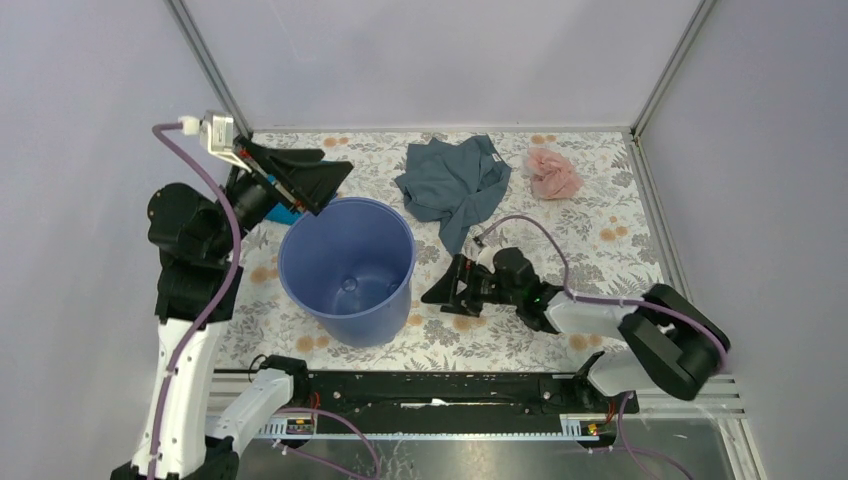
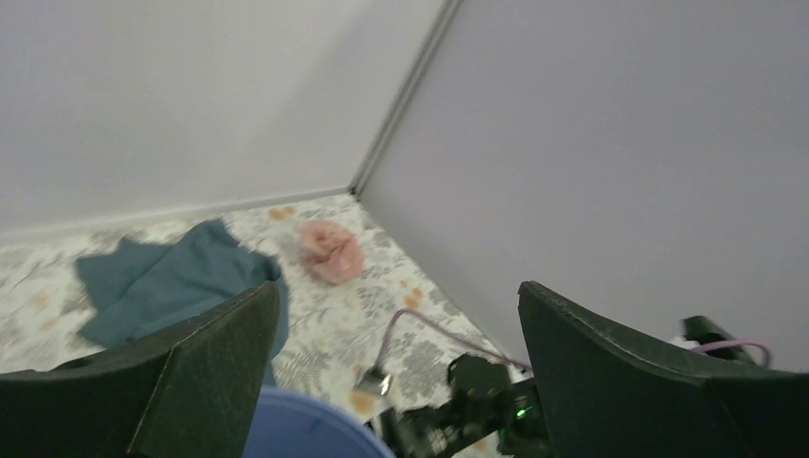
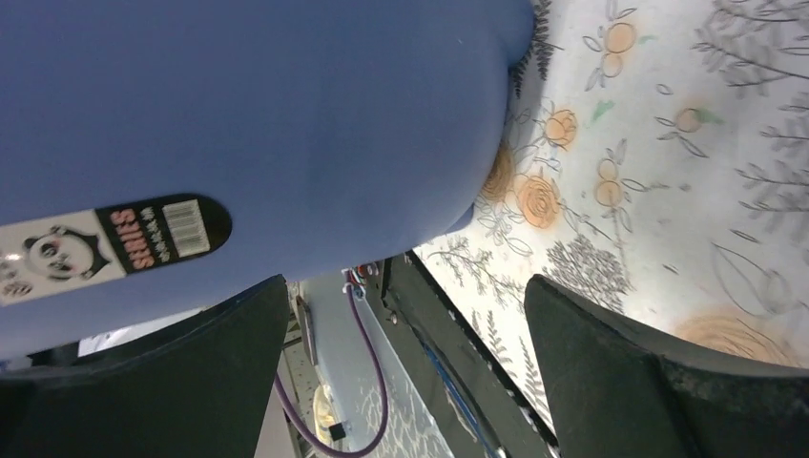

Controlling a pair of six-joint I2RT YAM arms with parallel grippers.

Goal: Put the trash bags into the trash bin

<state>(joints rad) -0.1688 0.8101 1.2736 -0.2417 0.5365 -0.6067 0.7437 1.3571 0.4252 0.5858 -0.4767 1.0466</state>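
The pale pink trash bag (image 1: 553,173) lies crumpled on the floral mat at the back right, and also shows in the left wrist view (image 2: 330,250). The blue-violet bin (image 1: 360,320) stands upright and empty at centre left. Its rim shows low in the left wrist view (image 2: 305,429), and its side with a label fills the right wrist view (image 3: 286,114). My left gripper (image 1: 335,188) is open and empty, raised over the bin's far-left rim (image 2: 396,372). My right gripper (image 1: 445,298) is open and empty, low beside the bin's right side (image 3: 405,363).
A grey-blue garment (image 1: 455,185) lies spread at the back centre, between the bin and the pink bag, and also shows in the left wrist view (image 2: 162,286). A teal cloth (image 1: 285,213) peeks out under my left arm. Walls enclose the mat on three sides.
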